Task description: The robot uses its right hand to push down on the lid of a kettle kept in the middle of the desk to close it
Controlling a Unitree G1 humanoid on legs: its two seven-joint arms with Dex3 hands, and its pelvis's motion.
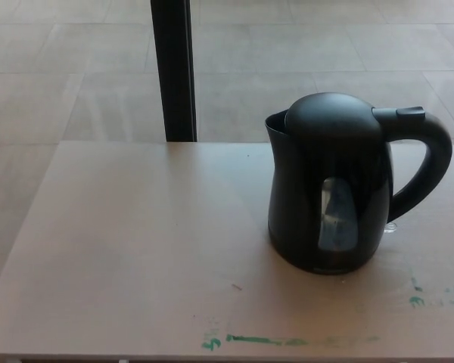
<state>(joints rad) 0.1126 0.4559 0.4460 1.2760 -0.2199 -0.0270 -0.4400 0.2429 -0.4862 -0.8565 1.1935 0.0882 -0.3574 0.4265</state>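
A black electric kettle (329, 189) stands upright on the beige desk (136, 242), right of the middle. Its domed lid (334, 115) lies down flat on the body. The spout faces left and the handle (427, 162) curves out to the right, with a small release button at its top. A clear water window shows on the front. Neither of my hands nor any part of my arms shows in the head view.
A black vertical post (174, 68) rises behind the desk's far edge. Green paint marks (272, 340) streak the desk near its front edge and at the right. Tiled floor lies beyond the desk.
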